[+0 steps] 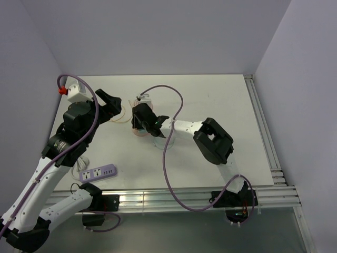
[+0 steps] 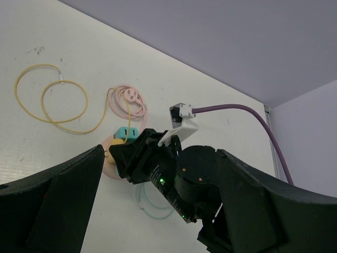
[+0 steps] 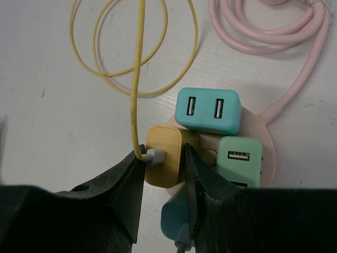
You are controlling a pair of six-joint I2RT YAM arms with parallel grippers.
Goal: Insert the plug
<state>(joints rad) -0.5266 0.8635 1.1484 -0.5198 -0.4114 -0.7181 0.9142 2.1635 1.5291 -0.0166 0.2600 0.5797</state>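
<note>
A yellow plug (image 3: 164, 155) with a yellow cable (image 3: 137, 63) sits on a round pink socket hub (image 3: 263, 138). On the hub beside it are a teal two-port charger (image 3: 208, 110), a green charger (image 3: 239, 158) and a teal plug (image 3: 176, 221). My right gripper (image 3: 164, 158) is shut on the yellow plug, one finger on each side. In the top view it (image 1: 141, 122) hangs over the hub at the table's middle. My left gripper (image 1: 110, 105) is open and empty, raised to the left. In the left wrist view, the yellow plug (image 2: 117, 141) shows under the right wrist.
A purple power strip (image 1: 98, 173) lies near the front left. A white camera with a red part (image 1: 73, 90) sits on my left wrist. A coiled pink cable (image 2: 129, 103), yellow cable loops (image 2: 47, 100) and a pale teal cable (image 2: 145, 203) lie around the hub. A purple cable (image 1: 171, 158) runs across the table.
</note>
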